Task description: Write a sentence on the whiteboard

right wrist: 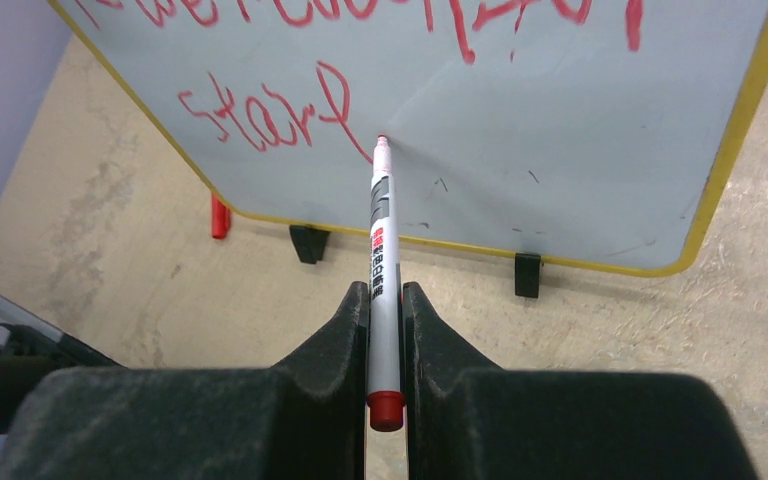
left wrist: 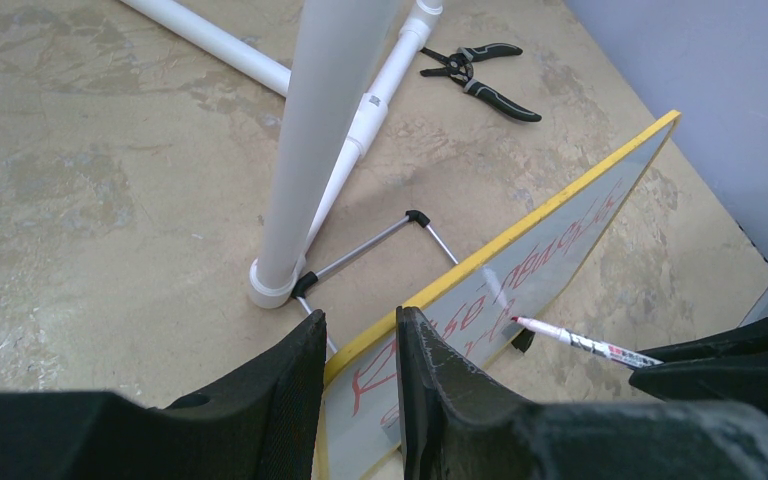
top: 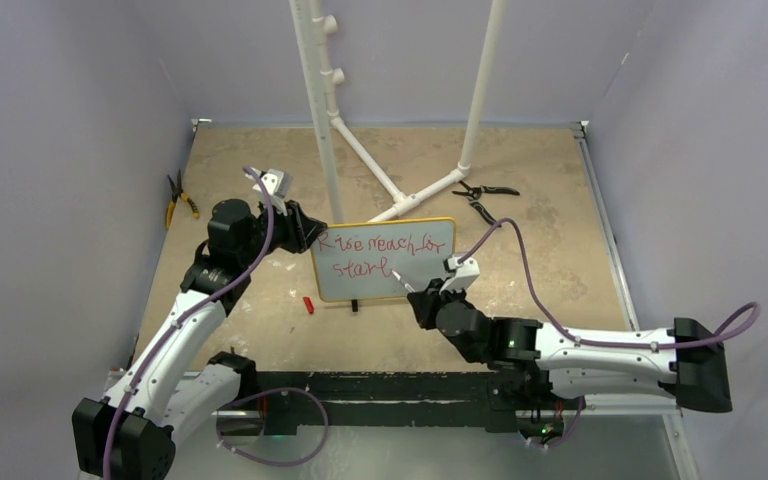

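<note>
1. The right gripper (right wrist: 385, 292) is closed on a red-ended marker (right wrist: 383, 240). It pinches the barrel near its back end, so most of the length sticks out ahead of the fingers. That lets the tip reach the board without the fingers crowding the surface.
2. The marker's tip touches the whiteboard (right wrist: 580, 140) just right of the last stroke of the lower line, seemingly where the next letter belongs.
3. The left gripper (left wrist: 360, 335) is clamped on the whiteboard's left edge, a finger on each face and the yellow frame between them. I judge this a brace. The board stands only on small black feet (right wrist: 309, 243) and a thin wire prop (left wrist: 380, 240), so pen pressure would likely tip or slide it.
4. The whiteboard stands leaning slightly back in the middle of the counter (top: 560, 280). It faces the arms, between the two grippers.
5. The sentence (top: 385, 243) runs in red script over two lines. The upper line fills the width, and the lower reaches partway, reading roughly "starl". The task looks nearly done, with the last word unfinished.
6. Farther out, a small red piece (top: 308, 305), probably the marker's cap, lies on the counter below the board's left corner. A white pipe frame (top: 322, 110) rises just behind the board. Black pliers (top: 485, 195) lie right beside it, and yellow-handled pliers (top: 178, 200) well apart from it.
</note>
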Robot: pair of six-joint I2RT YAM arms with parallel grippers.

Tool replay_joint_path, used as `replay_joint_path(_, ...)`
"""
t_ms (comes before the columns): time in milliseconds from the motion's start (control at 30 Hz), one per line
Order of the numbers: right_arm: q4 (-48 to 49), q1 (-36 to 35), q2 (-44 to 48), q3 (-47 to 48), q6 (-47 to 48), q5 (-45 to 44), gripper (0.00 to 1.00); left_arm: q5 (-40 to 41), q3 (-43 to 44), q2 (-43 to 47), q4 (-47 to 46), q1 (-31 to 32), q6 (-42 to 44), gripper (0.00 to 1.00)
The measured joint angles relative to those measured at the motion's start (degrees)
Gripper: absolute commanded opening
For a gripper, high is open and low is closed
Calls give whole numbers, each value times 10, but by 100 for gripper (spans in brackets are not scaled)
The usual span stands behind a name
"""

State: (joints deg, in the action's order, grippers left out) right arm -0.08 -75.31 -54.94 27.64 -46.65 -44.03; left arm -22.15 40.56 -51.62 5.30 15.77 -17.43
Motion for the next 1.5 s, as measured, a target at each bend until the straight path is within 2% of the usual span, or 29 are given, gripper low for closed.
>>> replay_joint_path(233,9,0,57,0,11,-16,0,0,0,0,0,0,0,30)
replay_joint_path(1133,28,0,-2,0,31,-11,0,0,0,-3,-2,0,0,30)
replay_joint_path(1500,-29,0,8,0,-13,-14,0,0,0,-3,-2,0,0,30)
